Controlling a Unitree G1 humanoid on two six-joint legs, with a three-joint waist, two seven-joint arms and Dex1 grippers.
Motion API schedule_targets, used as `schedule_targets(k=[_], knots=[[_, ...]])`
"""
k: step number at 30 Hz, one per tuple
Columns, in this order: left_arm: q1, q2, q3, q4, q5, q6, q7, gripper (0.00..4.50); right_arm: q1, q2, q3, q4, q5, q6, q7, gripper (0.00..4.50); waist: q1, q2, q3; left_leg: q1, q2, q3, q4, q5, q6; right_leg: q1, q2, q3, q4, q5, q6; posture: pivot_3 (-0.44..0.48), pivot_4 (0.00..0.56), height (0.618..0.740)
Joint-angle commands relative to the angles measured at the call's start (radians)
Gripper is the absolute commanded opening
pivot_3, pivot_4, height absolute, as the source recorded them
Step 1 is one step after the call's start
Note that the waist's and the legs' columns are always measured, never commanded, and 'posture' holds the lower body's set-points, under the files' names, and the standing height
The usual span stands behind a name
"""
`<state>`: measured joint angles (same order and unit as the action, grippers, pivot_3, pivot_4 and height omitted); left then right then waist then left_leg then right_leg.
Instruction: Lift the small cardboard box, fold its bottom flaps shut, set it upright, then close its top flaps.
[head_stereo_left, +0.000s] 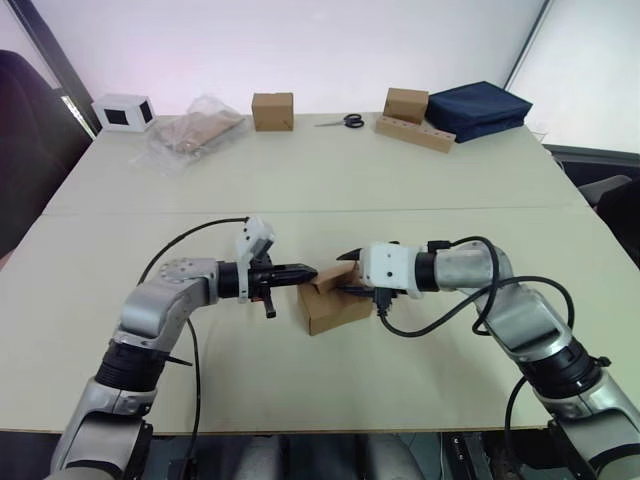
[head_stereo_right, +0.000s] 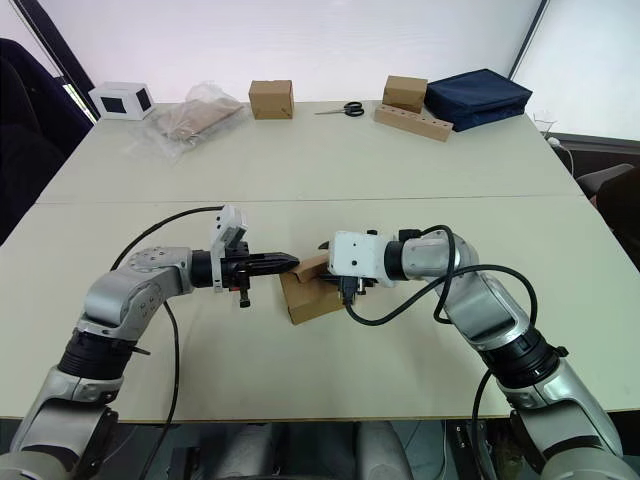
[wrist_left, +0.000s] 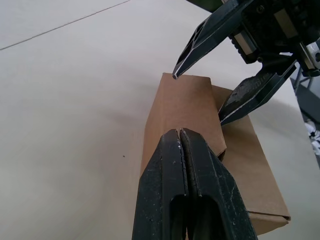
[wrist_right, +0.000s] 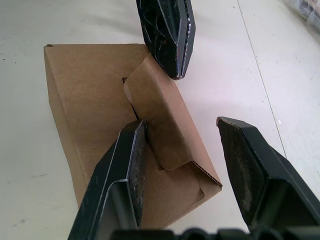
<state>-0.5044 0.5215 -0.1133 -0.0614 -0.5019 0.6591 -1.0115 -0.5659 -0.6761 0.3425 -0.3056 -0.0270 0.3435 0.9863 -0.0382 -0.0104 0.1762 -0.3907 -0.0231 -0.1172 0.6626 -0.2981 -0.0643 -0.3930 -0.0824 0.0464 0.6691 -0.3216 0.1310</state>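
A: Where is the small cardboard box?

B: On the near half of the table, between the 2 grippers, 1 flap raised.

A: The left gripper?

B: Fingers pressed together, tips against that flap, gripping nothing.

A: And the right gripper?

B: Partly open, 1 finger on the flap.

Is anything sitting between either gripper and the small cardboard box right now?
Nothing visible does. The small cardboard box lies on the table between the two arms. The left gripper, jaws shut, is at one raised flap; the right gripper, jaws open, has one finger against the flaps. Other items sit along the far edge.
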Motion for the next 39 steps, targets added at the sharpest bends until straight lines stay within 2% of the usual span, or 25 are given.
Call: schedule_targets(k=[1, 9, 19, 24, 31, 32, 33, 35, 37, 39], knots=[[0.013, 0.007, -0.02, -0.013, 0.014, -0.015, -0.016, 0.0, -0.012, 0.01, 0.004, -0.012, -0.021, -0.014, -0.011, 2.28, 0.0, 0.0, 0.0, 0.0, 0.0, 0.0, 0.0, 0.0, 0.0, 0.0, 0.0, 0.0, 0.0, 0.0, 0.0, 0.0, 0.15, 0.74], [0.013, 0.015, -0.029, -0.008, 0.036, -0.04, -0.025, 0.0, 0.002, 0.004, 0.007, -0.037, -0.005, 0.013, 0.02, 2.28, 0.0, 0.0, 0.0, 0.0, 0.0, 0.0, 0.0, 0.0, 0.0, 0.0, 0.0, 0.0, 0.0, 0.0, 0.0, 0.0, 0.15, 0.74], [0.014, 0.028, -0.062, 0.01, 0.086, -0.099, -0.047, 0.0, 0.018, -0.006, -0.077, -0.107, 0.147, 0.152, 0.065, 2.28, 0.0, 0.0, 0.0, 0.0, 0.0, 0.0, 0.0, 0.0, 0.0, 0.0, 0.0, 0.0, 0.0, 0.0, 0.0, 0.0, 0.15, 0.74], [0.006, 0.025, -0.061, 0.019, 0.092, -0.106, -0.054, 0.0, 0.021, 0.047, -0.145, -0.116, 0.258, 0.28, 0.019, 2.28, 0.001, 0.0, 0.0, 0.0, 0.0, 0.0, 0.0, 0.0, 0.0, 0.0, 0.0, 0.0, 0.0, 0.0, 0.0, 0.0, 0.15, 0.74], [-0.01, 0.032, -0.062, 0.015, 0.105, -0.127, -0.066, 0.0, 0.022, 0.08, -0.168, -0.088, 0.331, 0.37, -0.023, 2.28, 0.0, 0.0, 0.0, 0.0, 0.0, 0.0, 0.0, 0.0, 0.001, 0.0, 0.0, 0.0, 0.0, 0.0, 0.0, 0.0, 0.15, 0.74], [-0.015, 0.034, -0.058, 0.01, 0.103, -0.127, -0.065, 0.0, 0.025, 0.081, -0.174, -0.085, 0.341, 0.372, -0.027, 1.78, 0.0, 0.0, 0.0, 0.0, 0.0, 0.0, 0.0, 0.0, 0.001, 0.0, 0.0, 0.0, 0.0, 0.0, 0.0, 0.0, 0.15, 0.74], [-0.02, 0.035, -0.053, 0.005, 0.101, -0.126, -0.064, 0.0, 0.028, 0.08, -0.177, -0.084, 0.348, 0.373, -0.029, 1.62, 0.001, 0.0, 0.0, 0.0, 0.0, 0.0, 0.0, 0.0, 0.001, 0.0, 0.0, 0.0, 0.0, 0.0, 0.0, 0.0, 0.15, 0.74], [-0.03, 0.036, -0.041, -0.009, 0.086, -0.113, -0.061, 0.0, 0.034, 0.077, -0.183, -0.08, 0.359, 0.372, -0.037, 0.75, 0.0, 0.0, 0.0, 0.0, 0.0, 0.0, 0.0, 0.0, 0.001, 0.0, 0.0, 0.0, 0.0, 0.0, 0.0, 0.0, 0.15, 0.74], [-0.043, 0.039, -0.024, -0.026, 0.067, -0.093, -0.057, 0.0, 0.043, 0.074, -0.185, -0.075, 0.364, 0.365, -0.042, 0.07, 0.0, 0.0, 0.0, 0.0, 0.0, 0.0, 0.0, 0.0, 0.001, 0.0, 0.0, 0.0, 0.0, 0.0, 0.0, 0.0, 0.15, 0.74], [-0.053, 0.04, -0.014, -0.045, 0.05, -0.077, -0.054, 0.0, 0.053, 0.073, -0.184, -0.067, 0.365, 0.359, -0.049, 0.07, -0.001, 0.0, 0.0, 0.0, 0.0, 0.0, 0.0, 0.0, 0.001, 0.0, 0.0, 0.0, 0.0, 0.0, 0.0, 0.0, 0.15, 0.74]])
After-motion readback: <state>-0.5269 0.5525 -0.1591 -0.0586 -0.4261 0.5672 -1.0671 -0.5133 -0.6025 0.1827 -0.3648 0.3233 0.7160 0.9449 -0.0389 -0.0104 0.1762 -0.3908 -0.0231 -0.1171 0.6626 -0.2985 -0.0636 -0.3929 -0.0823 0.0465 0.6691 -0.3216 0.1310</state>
